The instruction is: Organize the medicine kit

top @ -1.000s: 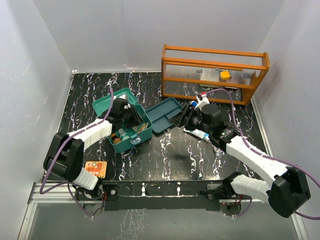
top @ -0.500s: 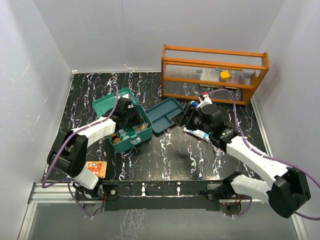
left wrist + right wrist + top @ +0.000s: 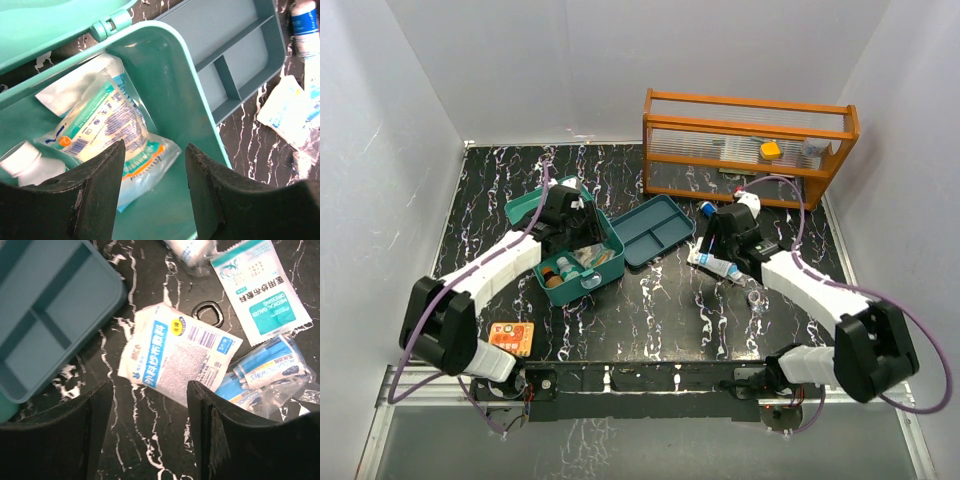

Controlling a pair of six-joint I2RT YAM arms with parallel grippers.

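The teal medicine kit (image 3: 605, 262) stands open at the left, its lid (image 3: 525, 206) tipped back. Its divided insert tray (image 3: 655, 230) lies on the table beside it, and also shows in the right wrist view (image 3: 50, 315). My left gripper (image 3: 578, 238) hangs open and empty inside the box (image 3: 180, 85), above a clear printed packet (image 3: 107, 127) and a white bottle (image 3: 22, 160). My right gripper (image 3: 713, 246) is open and empty just above the table, over the near edge of a white gauze packet (image 3: 180, 357).
Beside the gauze lie a white-and-teal packet (image 3: 262, 287), a blue wipes pack (image 3: 265, 367), a small black ring (image 3: 209, 313) and a tube (image 3: 705, 208). An orange wooden rack (image 3: 750, 145) stands at the back right. An orange card (image 3: 512, 337) lies at the front left.
My left gripper has shifted a little back over the box. My right gripper has moved right, away from the tray, to over the loose packets.
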